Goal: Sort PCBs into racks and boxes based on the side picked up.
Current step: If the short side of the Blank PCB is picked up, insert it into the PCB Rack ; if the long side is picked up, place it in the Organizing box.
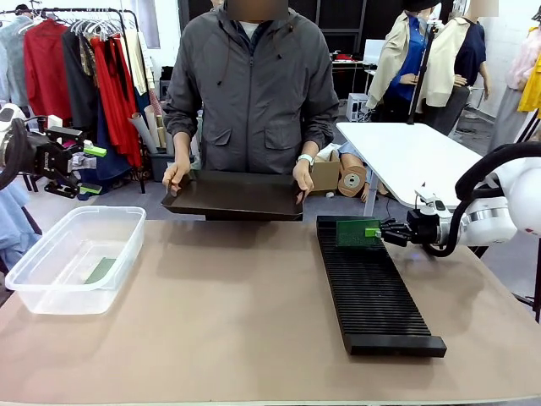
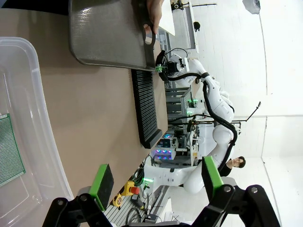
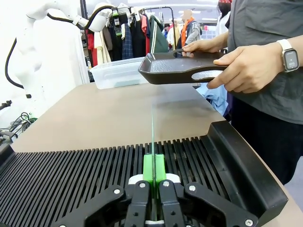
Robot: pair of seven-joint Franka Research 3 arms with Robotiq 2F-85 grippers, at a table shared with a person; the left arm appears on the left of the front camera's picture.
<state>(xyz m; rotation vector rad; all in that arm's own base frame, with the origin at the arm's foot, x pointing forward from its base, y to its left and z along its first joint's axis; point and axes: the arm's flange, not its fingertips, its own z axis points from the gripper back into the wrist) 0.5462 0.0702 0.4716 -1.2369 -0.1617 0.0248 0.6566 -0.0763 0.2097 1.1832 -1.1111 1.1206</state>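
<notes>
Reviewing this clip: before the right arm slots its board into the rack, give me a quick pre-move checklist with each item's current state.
1. Right gripper shut on the circuit board: ok.
2. Board upright, edge-on over the rack at its far end: ok.
3. Board lined up with one slot: cannot tell; its bottom edge is hidden behind the fingers.
4. Person's hands away from the rack, holding the black tray above the table's far edge: ok.
5. Left gripper open and off to the side, above the clear tub: ok.
6. Tub already holds one board lying flat: ok.
</notes>
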